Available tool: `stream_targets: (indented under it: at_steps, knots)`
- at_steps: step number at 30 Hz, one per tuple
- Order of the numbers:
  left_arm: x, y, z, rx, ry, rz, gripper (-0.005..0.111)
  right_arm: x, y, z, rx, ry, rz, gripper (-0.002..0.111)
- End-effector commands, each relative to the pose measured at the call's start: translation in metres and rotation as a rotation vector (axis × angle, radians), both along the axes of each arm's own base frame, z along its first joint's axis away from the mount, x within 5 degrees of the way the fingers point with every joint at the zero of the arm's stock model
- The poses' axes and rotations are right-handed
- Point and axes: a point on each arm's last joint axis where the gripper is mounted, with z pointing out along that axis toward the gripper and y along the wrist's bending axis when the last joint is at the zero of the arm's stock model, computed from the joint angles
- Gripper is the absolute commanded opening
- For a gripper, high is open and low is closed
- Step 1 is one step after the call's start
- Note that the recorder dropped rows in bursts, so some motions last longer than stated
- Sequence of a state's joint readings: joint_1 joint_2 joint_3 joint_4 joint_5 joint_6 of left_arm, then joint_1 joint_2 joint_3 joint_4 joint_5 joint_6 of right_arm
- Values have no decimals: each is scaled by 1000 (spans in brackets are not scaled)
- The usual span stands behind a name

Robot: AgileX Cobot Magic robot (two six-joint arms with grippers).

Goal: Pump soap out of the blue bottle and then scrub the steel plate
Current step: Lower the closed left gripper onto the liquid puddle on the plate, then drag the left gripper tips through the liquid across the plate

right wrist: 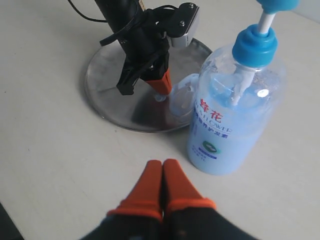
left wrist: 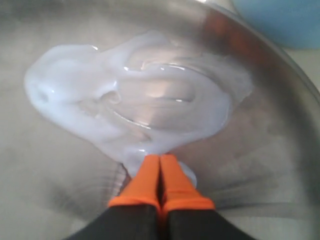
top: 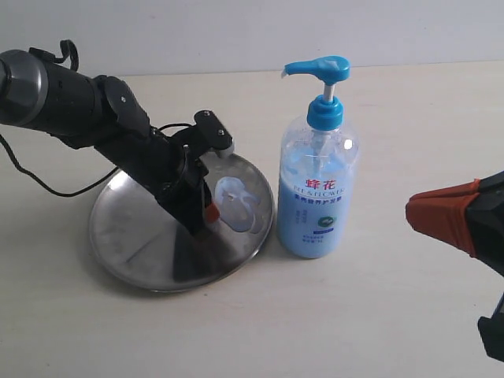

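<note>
The steel plate (top: 142, 236) lies left of the blue bottle (top: 316, 197), which stands upright just beside its rim. A pale blue blob of soap (top: 240, 206) sits on the plate's right side. My left gripper (top: 210, 214) is shut with nothing in it, its orange tips down on the plate at the near edge of the soap (left wrist: 135, 100). The right wrist view shows the plate (right wrist: 107, 70), the bottle (right wrist: 235, 110) and the left gripper (right wrist: 161, 92) from the front. My right gripper (right wrist: 162, 164) is shut and empty, above the table in front of the bottle.
A black cable (top: 47, 185) trails from the left arm across the beige table (top: 354, 315) left of the plate. The right gripper's orange fingers (top: 441, 216) show at the right edge of the exterior view.
</note>
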State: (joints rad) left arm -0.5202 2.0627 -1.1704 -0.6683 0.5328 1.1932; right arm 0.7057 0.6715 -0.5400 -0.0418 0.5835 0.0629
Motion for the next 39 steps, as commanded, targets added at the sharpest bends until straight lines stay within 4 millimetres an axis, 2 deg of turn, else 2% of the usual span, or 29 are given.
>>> stream_targets:
  at_steps: [1, 9, 16, 21, 31, 39]
  knots:
    - [-4, -2, 2, 3, 40, -18, 0, 0, -1, 0, 3, -17, -2, 0]
    - [-8, -2, 2, -5, 81, -29, 0, -1, 0, 0, 17, -3, -3, 0]
    - [-3, -9, 6, -90, 52, 23, 0, -1, 0, 0, 17, -3, -3, 0]
    - [2, -8, 6, -90, 4, 64, 0, -1, 0, 0, 17, -3, -3, 0]
    - [5, -3, -13, -4, 1, 72, 0, -1, 0, 0, 18, -4, -3, 0]
    - [6, 5, -16, 88, -6, 98, 0, -1, 0, 0, 17, -3, -3, 0]
